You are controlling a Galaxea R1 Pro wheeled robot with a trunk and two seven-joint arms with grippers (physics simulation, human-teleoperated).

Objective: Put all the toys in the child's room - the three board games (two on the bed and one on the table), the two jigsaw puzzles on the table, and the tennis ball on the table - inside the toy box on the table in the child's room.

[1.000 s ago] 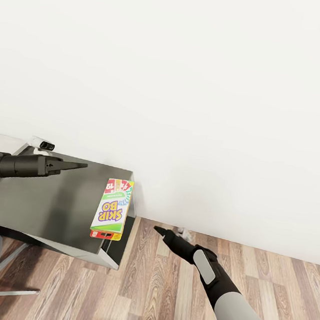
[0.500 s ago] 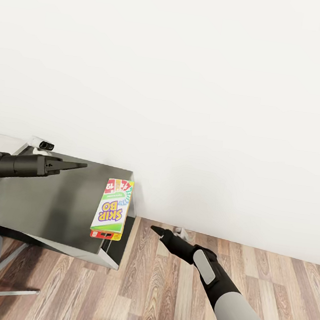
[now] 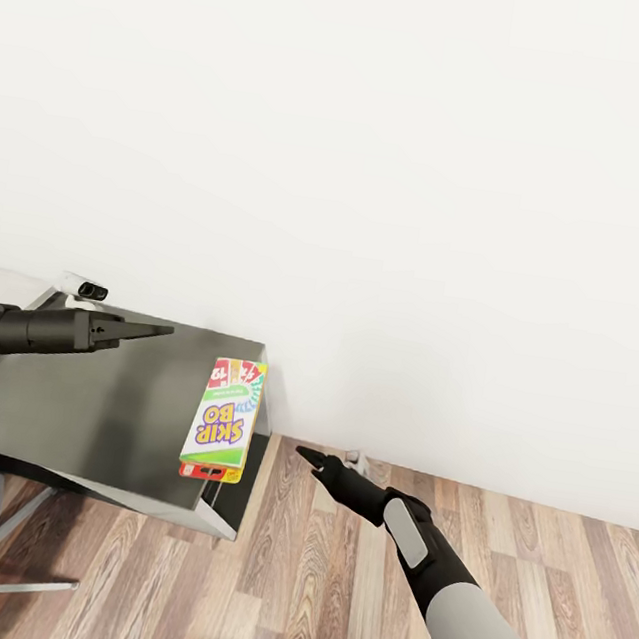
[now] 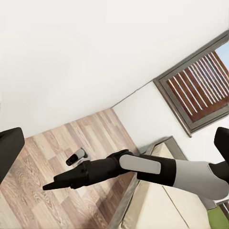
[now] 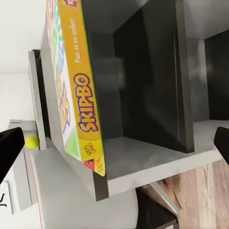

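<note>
A white-red-yellow board game [image 3: 224,418] with big letters lies flat on a low dark grey-topped cabinet [image 3: 86,410], its near end hanging over the cabinet's front corner. In the right wrist view the same board game [image 5: 71,95] shows edge-on. My right gripper [image 3: 306,454] hovers over the floor just right of that corner, aimed at the box, open and holding nothing. My left gripper [image 3: 153,330] floats above the cabinet's back part, open and holding nothing. A small yellow tennis ball [image 5: 31,141] sits on a pale surface beyond the cabinet.
A white wall rises right behind the cabinet. Wood-plank floor [image 3: 345,585] spreads to the right, with a small object [image 3: 354,458] at the wall's foot. The cabinet has open dark shelves [image 5: 152,86]. A cream bed [image 4: 157,205] and a slatted window [image 4: 200,81] appear behind my right arm.
My right gripper has crept a little to the left, closer to the cabinet corner and the board game. The left arm and the box have not moved.
</note>
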